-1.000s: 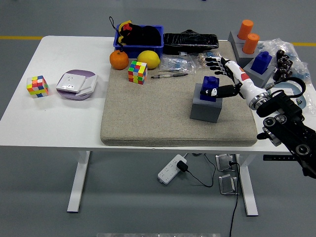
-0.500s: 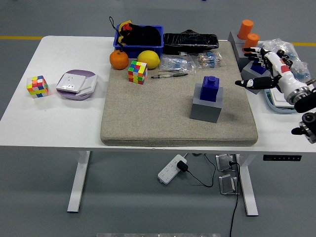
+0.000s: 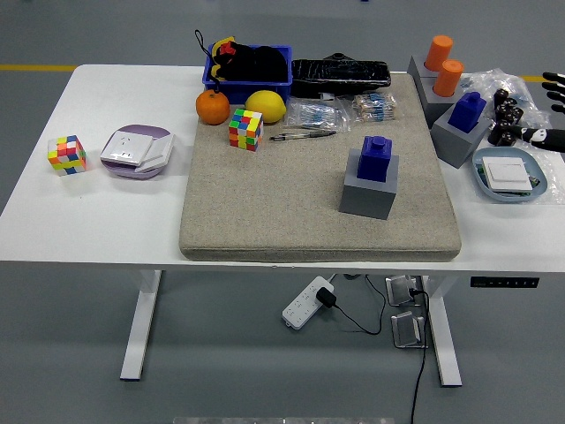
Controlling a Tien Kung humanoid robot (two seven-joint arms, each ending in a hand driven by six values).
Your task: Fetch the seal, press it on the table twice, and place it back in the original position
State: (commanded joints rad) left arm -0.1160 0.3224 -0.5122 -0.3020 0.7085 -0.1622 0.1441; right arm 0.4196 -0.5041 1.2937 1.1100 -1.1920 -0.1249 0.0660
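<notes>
One blue seal (image 3: 376, 158) sits on its grey block (image 3: 368, 193), unobstructed; right hand (image 3: 546, 111) at picture's edge, fingers spread, empty.

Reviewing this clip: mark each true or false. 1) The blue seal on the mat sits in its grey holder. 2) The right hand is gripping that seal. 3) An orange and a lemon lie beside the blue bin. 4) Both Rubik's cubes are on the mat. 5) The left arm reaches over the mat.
1) True: the blue seal sits in its grey holder on the mat.
2) False: the right hand is at the right edge, holding nothing.
3) True: the orange and lemon lie beside the blue bin.
4) False: one Rubik's cube is on the mat; the other cube sits on the bare table.
5) False: no left arm shows.
</notes>
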